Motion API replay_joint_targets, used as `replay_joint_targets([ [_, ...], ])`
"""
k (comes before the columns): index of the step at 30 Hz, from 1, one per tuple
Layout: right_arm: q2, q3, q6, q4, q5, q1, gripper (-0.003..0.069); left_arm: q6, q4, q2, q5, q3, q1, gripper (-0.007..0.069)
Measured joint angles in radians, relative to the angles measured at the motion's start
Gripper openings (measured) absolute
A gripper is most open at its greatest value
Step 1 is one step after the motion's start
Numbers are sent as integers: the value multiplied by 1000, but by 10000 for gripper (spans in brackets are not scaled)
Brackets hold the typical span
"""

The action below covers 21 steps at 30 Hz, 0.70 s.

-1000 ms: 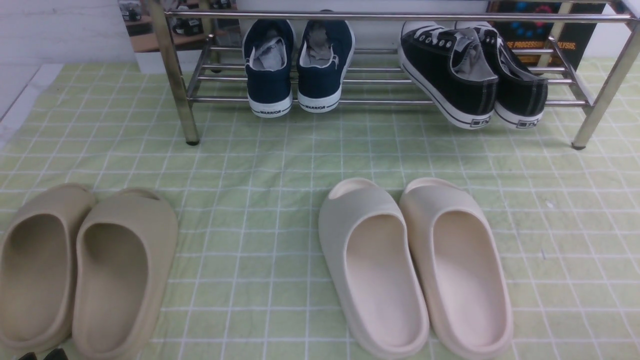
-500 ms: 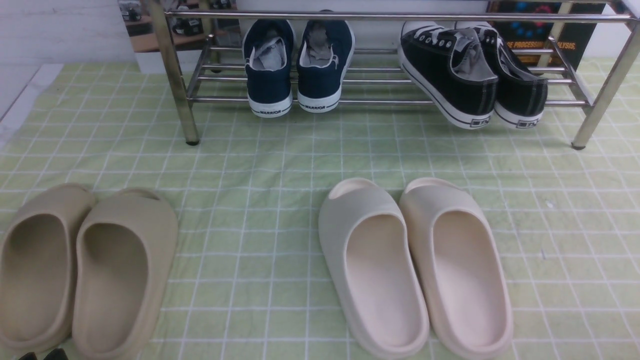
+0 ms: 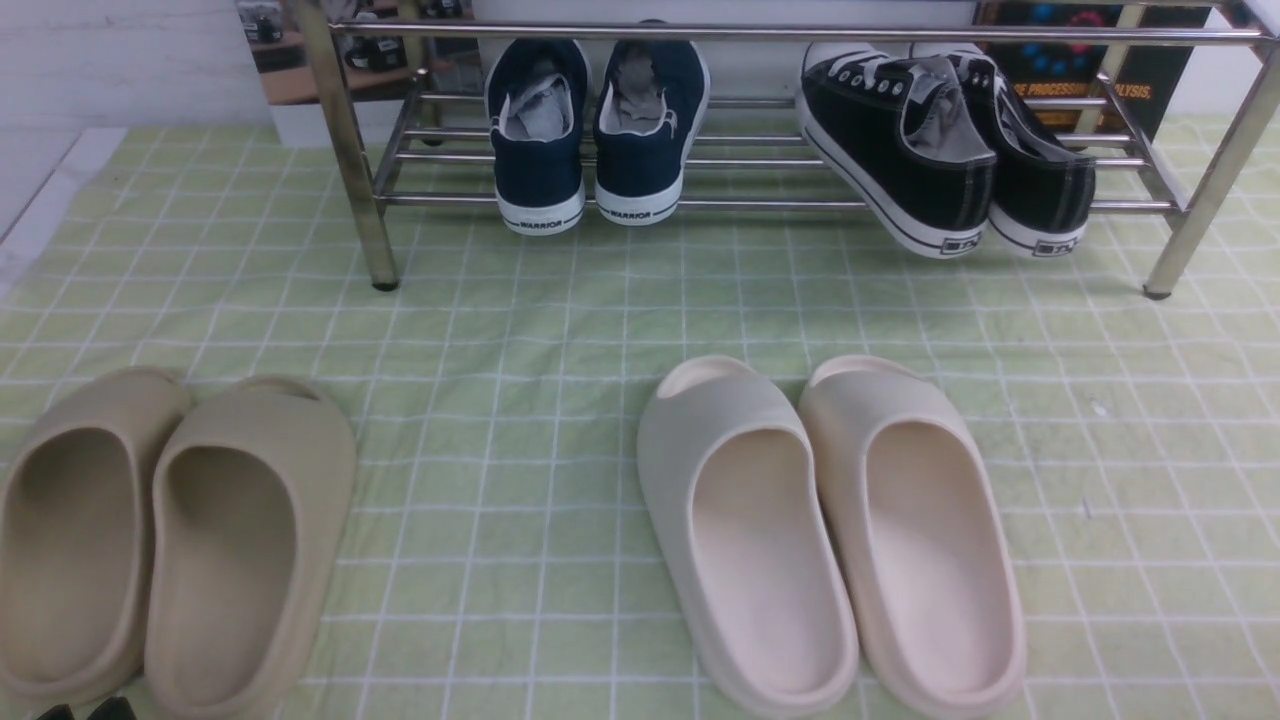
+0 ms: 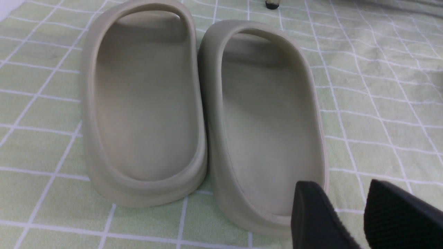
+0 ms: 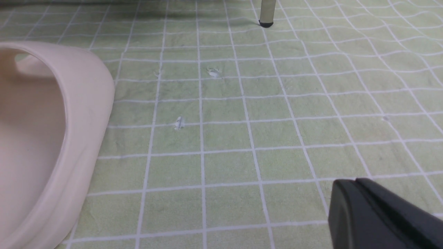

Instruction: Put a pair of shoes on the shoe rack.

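The pair of black canvas sneakers sits on the lower shelf of the chrome shoe rack (image 3: pixel 700 32) at its right end, heels toward me. The left sneaker (image 3: pixel 900 150) is tilted, with its heel hanging over the front bar. The right sneaker (image 3: pixel 1040 175) stands beside it, touching it. My left gripper (image 4: pixel 341 185) is open and empty, low over the cloth beside the heel of a beige slide; its tips show at the bottom left of the front view (image 3: pixel 80 712). My right gripper (image 5: pixel 353 183) is shut and empty above the cloth, far from the rack.
Navy WARRIOR sneakers (image 3: pixel 595 130) stand on the rack's left half. A beige pair of slides (image 3: pixel 170 530) lies front left, also in the left wrist view (image 4: pixel 204 110). A cream pair (image 3: pixel 830 520) lies front centre. A rack foot (image 5: pixel 265 14) stands on the green checked cloth (image 3: pixel 560 330).
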<state>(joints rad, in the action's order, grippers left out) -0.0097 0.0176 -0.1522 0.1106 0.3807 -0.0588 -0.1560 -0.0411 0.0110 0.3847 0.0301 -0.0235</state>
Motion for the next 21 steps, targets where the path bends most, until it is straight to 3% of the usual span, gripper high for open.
replay_joint_targets([
  [21, 0, 0, 0, -1, 0, 0, 47, 0, 0, 0, 0, 0, 0, 239],
])
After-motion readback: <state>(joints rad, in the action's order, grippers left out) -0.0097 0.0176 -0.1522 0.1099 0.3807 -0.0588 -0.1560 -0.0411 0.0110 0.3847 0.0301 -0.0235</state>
